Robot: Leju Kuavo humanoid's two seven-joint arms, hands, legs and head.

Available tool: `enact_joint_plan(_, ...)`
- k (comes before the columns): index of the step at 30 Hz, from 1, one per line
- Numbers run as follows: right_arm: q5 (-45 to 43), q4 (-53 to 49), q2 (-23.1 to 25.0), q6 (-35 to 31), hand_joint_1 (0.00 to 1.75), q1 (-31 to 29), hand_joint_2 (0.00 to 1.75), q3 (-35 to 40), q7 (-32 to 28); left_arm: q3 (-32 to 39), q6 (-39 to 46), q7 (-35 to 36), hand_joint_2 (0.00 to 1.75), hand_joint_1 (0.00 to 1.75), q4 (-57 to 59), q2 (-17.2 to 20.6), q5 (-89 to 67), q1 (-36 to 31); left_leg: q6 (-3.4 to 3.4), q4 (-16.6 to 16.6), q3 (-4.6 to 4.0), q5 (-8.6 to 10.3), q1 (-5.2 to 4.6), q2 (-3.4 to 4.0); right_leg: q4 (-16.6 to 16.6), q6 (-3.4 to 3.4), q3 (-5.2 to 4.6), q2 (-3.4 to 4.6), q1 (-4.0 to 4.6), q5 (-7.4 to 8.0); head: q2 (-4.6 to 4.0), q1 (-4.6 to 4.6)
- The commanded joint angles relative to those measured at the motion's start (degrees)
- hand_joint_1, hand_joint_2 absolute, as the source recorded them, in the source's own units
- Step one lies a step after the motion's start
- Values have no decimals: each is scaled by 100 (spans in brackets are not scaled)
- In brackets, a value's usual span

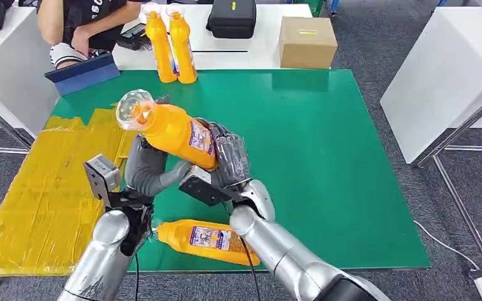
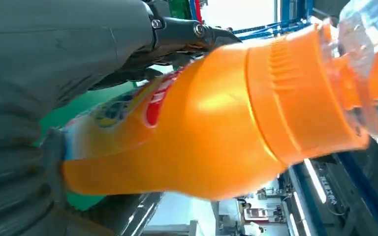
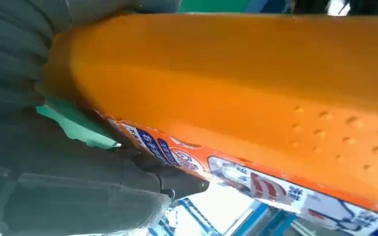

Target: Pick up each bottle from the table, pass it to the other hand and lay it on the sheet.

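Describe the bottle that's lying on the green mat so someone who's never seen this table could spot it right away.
Start at the green mat covering the table and go to its near edge, between the robot's two silver arms. An orange bottle lies there on its side, its labelled side up. Two others stand upright at the far edge, and a fourth is held in the air by both hands.

Green table [image 1: 326,157], yellow sheet [image 1: 44,200], lying bottle [image 1: 204,239], two standing bottles [image 1: 171,47]

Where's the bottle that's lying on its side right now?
In the head view, the lying bottle rests on the green mat near its front edge, between the robot's two forearms, below the raised bottle.
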Motion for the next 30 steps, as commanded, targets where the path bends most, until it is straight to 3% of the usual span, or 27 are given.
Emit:
enact_joint_plan(1, -87, -456, -35, -50, 175, -386, 175, 743, 166, -241, 19, 99, 175, 0, 335, 49, -50, -99, -13, 3, 13, -9, 1, 6, 4, -4, 11, 1, 1, -8, 0, 0)
enact_joint_plan(7, -319, -484, -35, -50, 175, -448, 175, 1177, 199, -247, 42, 100, 175, 0, 264, 58, -40, -77, -11, 2, 9, -7, 2, 4, 2, -3, 8, 1, 2, -6, 0, 2)
enact_joint_plan(14, -319, -484, -35, -50, 175, -448, 175, 1177, 199, -247, 42, 100, 175, 0, 264, 58, -40, -77, -16, 6, 20, -13, 2, 5, 6, -4, 20, -1, 1, -12, 0, 0)
enact_joint_plan(22, -75, -339, -35, -50, 175, -467, 175, 1832, 475, -126, 74, 124, 175, 0, 207, 21, 10, -73, -21, 4, 31, -18, 3, 9, 5, -6, 30, 2, 3, -17, 0, 0)
enact_joint_plan(30, -75, -339, -35, -50, 175, -467, 175, 1832, 475, -126, 74, 124, 175, 0, 207, 21, 10, -73, -12, 2, 11, -6, 0, 1, 4, -3, 11, -3, 0, -7, 0, 0)
